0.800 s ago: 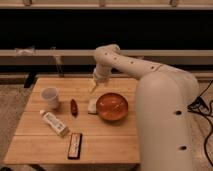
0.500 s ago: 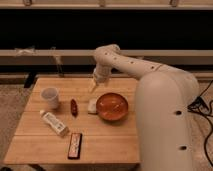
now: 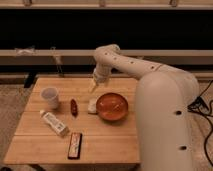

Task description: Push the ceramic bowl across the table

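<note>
The gripper (image 3: pixel 93 86) hangs at the end of the arm (image 3: pixel 125 65), pointing down over the far half of the table (image 3: pixel 105 146). It sits above and slightly behind the left edge of the bowl (image 3: pixel 112 106), not touching it. Whether it is spread or closed cannot be told here. Just below it a small pale lump (image 3: pixel 93 105) lies right against the bowl's left side. Whether the two actually touch is unclear. The bowl rests upright on the right-centre part of the table, close to the robot's white body. It is glazed ceramic, so it is likely stiff and fairly heavy, with a slick surface that a contact could slide off. It would probably chip or break if it went over an edge. A push seems best placed low on the outer wall, near the base, since pressing on the rim might tip it. The gaps between the planks may make it catch or jolt as it slides. Further left lie a small red thing (image 3: pixel 74 106), a white cup (image 3: pixel 50 97), a white tube (image 3: pixel 54 123) and a dark bar (image 3: pixel 75 145).
</note>
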